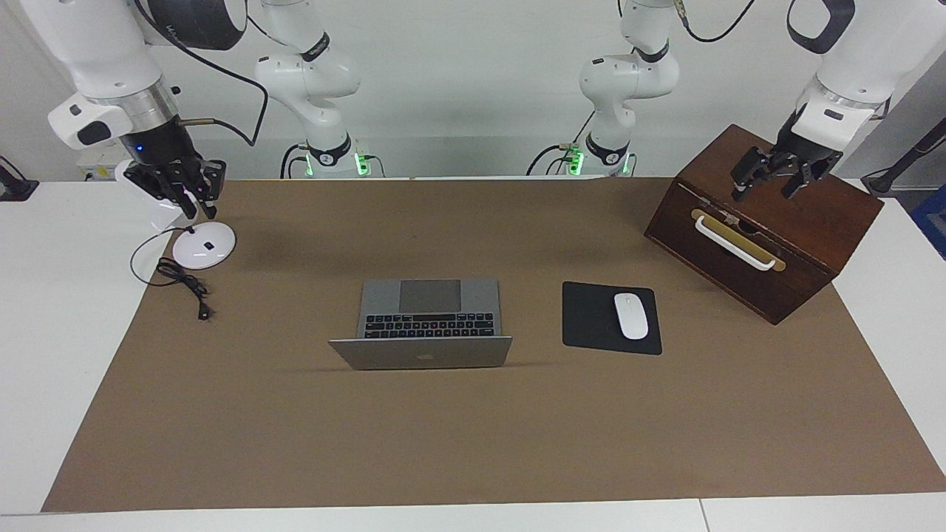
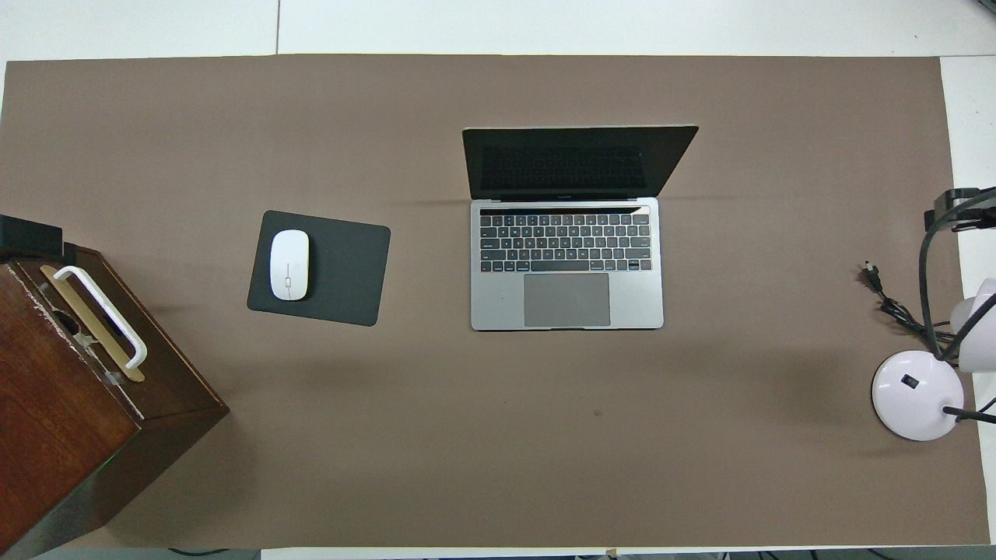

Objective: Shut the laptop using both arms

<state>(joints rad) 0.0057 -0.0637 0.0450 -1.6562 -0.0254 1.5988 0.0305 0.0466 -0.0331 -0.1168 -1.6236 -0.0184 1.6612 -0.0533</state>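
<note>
Facing view gives much of both arms, which the overhead view does not. The left pincer (image 1: 763,196) hangs over the top of the wooden box (image 1: 805,222) with its fingers apart. The right pincer (image 1: 198,210) hangs over the white desk lamp (image 1: 204,244); its fingers are slightly apart. That view also shows the back of the lid of the laptop (image 1: 425,325) with its dark logo. Overhead, the dark screen, all the black keys and the grey trackpad show instead, and of the pincers only dark tips at the nine and three o'clock edges of the frame. The laptop lies open near the middle of the brown mat (image 1: 473,443), trackpad toward the robots and lid tilted back away from them. Read on the facing view with the laptop as the dial's centre, the right pincer is at about ten o'clock and the left pincer at about two o'clock, both well apart from it and touching nothing of it. At three o'clock, near the laptop, lies the black mouse pad (image 1: 591,318) with a white mouse (image 1: 631,315) on it. At nine o'clock a black cord (image 1: 181,281) trails from the lamp. Bare mat runs from the trackpad edge toward twelve o'clock up to the arm bases, and from the lid toward six o'clock to the mat's edge, where the white counter (image 1: 66,332) begins.
</note>
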